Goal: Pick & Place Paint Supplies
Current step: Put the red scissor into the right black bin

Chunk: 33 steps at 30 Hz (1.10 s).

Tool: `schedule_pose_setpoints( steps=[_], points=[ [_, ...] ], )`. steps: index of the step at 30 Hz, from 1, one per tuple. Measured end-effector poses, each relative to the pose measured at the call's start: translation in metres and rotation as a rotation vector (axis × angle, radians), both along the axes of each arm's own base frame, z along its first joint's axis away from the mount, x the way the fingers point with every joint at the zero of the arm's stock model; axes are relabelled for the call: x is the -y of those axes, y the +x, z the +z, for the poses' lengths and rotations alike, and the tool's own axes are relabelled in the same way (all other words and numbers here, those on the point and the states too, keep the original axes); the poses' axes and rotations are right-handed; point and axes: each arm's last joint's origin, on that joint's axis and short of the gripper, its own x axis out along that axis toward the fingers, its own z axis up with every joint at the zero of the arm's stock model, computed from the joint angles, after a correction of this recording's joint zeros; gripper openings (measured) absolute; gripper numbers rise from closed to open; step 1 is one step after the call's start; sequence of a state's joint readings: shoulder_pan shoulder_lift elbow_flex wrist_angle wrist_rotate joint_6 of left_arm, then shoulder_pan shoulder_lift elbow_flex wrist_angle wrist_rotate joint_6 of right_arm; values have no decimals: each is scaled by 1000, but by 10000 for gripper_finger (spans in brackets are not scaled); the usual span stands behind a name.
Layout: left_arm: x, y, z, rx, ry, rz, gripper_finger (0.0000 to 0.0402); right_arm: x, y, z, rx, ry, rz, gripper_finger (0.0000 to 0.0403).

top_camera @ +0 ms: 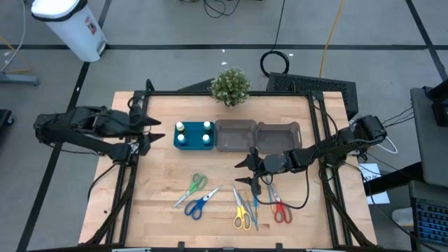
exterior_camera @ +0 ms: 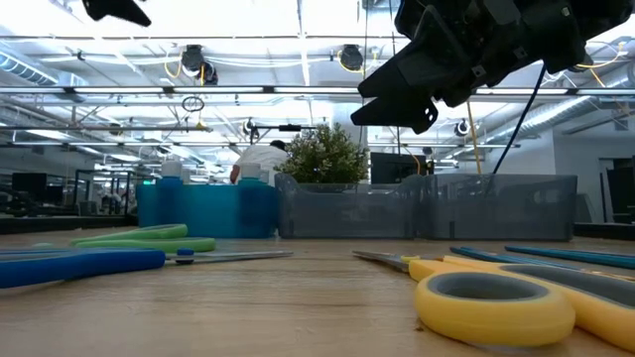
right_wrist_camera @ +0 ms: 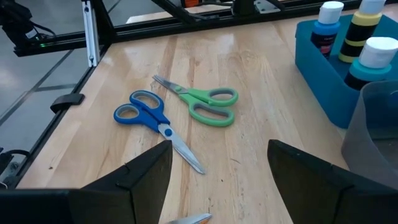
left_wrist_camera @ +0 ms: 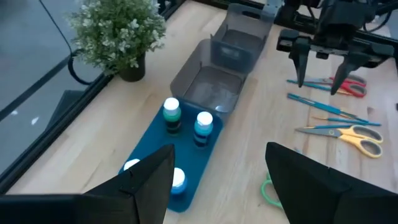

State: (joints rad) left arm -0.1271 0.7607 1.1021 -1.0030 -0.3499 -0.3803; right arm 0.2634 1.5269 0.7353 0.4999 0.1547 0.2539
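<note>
From above, the right end effector [top_camera: 250, 170] is hanging spread and empty over the wooden bench [top_camera: 161, 182], just above the yellow-handled scissors [top_camera: 241, 213], thin blue brush sticks [top_camera: 254, 208] and red-handled scissors [top_camera: 280, 210]. The left end effector [top_camera: 148, 131] is moving, spread, beside the teal square tray [top_camera: 194, 136] carrying four white-capped paint bottles [top_camera: 180, 127]; the green-handled scissors [top_camera: 197, 184] and blue-handled scissors [top_camera: 198, 204] are lying in front of the tray.

At bench level, the yellow scissors [exterior_camera: 496, 297] are lying nearest, with the grey translucent bins [exterior_camera: 427, 208] behind.

The left wrist view is showing the bottles [left_wrist_camera: 171, 112] standing in the tray [left_wrist_camera: 155, 140].

The right wrist view is showing green [right_wrist_camera: 208, 102] and blue scissors [right_wrist_camera: 146, 115] lying side by side.
</note>
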Motion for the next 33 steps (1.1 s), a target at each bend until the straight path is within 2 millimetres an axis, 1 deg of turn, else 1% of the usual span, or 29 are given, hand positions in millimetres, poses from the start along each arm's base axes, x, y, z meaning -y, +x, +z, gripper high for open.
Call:
schedule_pose_setpoints(
  steps=[7, 10, 12, 14, 19, 22, 26, 33],
  points=[
    [8, 11, -54, -16, 21, -58, 258, 0, 0, 0, 0, 0, 0, 254],
    [13, 13, -72, -18, 32, -100, 253, 0, 0, 0, -1, 0, 0, 254],
    [16, 10, -81, -21, 51, -133, 253, 0, 0, 0, -4, 11, -4, 254],
    [19, 8, -84, 24, 59, -164, 256, 0, 0, -1, -8, 17, -7, 254],
    [24, -4, -78, 269, 79, -268, 264, 0, 0, -1, -13, 18, -8, 254],
    [25, -10, -82, 367, 124, -327, 266, 0, 0, 0, 0, 22, -6, 254],
    [25, -18, -96, 421, 150, -358, 261, 0, 0, 0, 2, 23, -6, 254],
    [23, -27, -121, 477, 114, -363, 257, -1, 0, 0, -2, 37, 33, 254]
  ],
)
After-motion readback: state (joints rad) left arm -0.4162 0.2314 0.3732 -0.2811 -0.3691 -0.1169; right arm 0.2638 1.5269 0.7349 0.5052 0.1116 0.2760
